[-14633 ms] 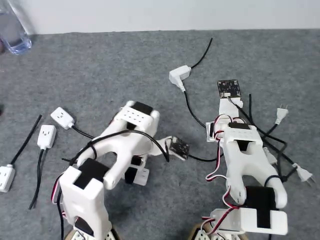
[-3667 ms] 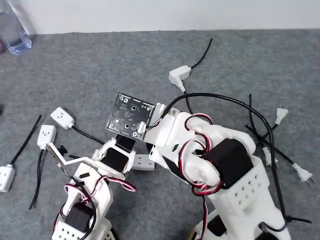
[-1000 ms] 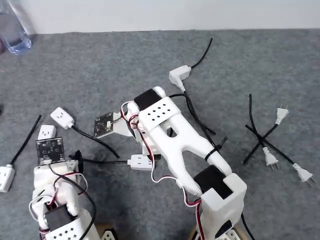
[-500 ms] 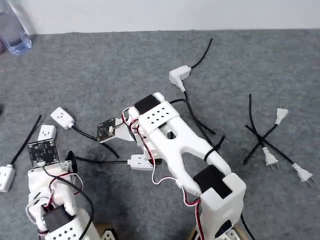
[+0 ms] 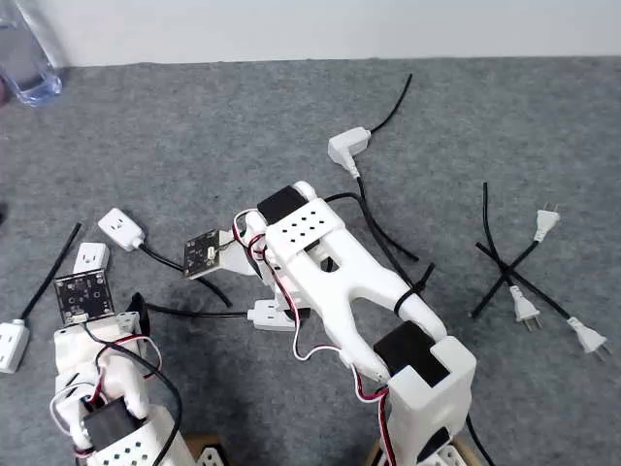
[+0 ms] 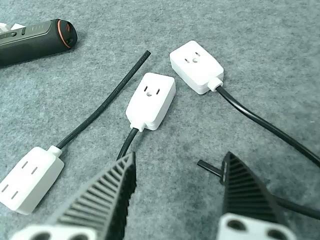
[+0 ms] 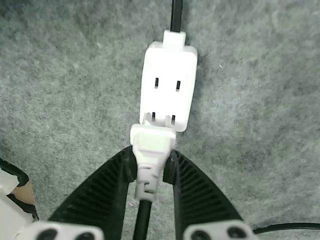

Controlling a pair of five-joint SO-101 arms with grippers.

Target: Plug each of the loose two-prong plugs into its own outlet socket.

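My right jaws have swung down to the outlet socket (image 7: 168, 82), clamped on the plug (image 7: 151, 146). Its prongs are still outside, beside the slots, so I judge this pairing not yet seated. My left jaws, pulled aside from that socket, gape wide over spare sockets (image 6: 151, 100).

Clear bottle (image 5: 21, 58) on grey carpet (image 5: 194, 116); black orange-ringed tool (image 6: 35, 41)
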